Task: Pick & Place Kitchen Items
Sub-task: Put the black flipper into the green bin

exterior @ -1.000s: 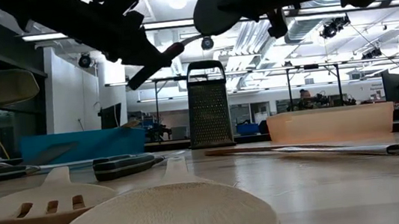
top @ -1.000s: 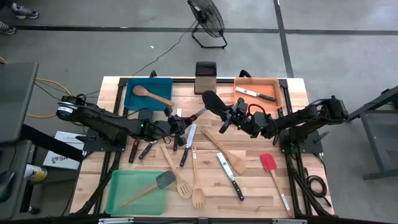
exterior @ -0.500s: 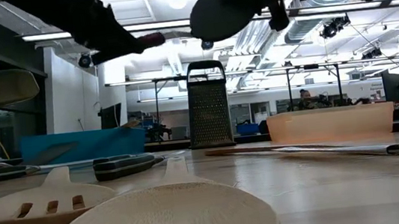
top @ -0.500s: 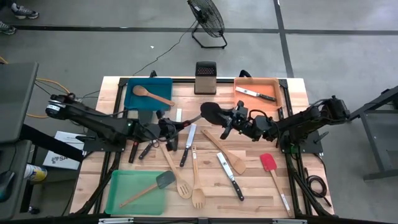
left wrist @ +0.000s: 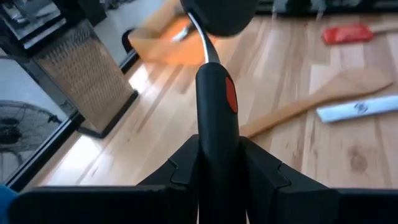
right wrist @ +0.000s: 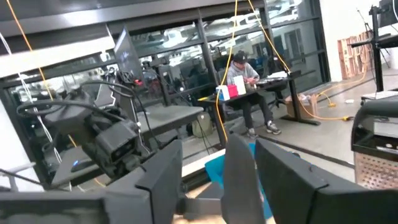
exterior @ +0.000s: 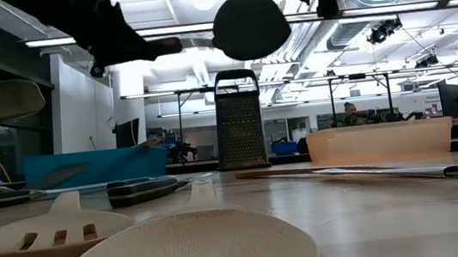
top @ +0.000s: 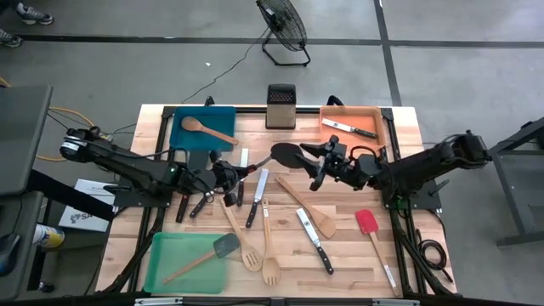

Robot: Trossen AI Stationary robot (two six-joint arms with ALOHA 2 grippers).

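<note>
on the left side of the desk (top: 357, 255) the left gripper (top: 228, 173) hangs above the boards with its fingers (left wrist: 180, 171) narrowed around the dark handle of the black spatula (top: 284, 154), the handle bearing a red spot in the left wrist view. the spatula sticks out level toward the middle, held well clear of the wood, its round blade dark against the ceiling lights in the low view, in front of the box grater (top: 280, 94).

further right, the right gripper (top: 321, 167) sits just beside the blade. a second ago its fingers (right wrist: 163, 171) were clamped on that end; now they stand spread, the blade between them but free. the left arm has drawn back toward its own side with the handle, so the hand-over looks finished and the spatula belongs to the left arm.

judging by this, the next step is carrying it to a tray, perhaps the blue tray (top: 180, 133) nearby. the other knives and wooden utensils lie on the desk.
</note>
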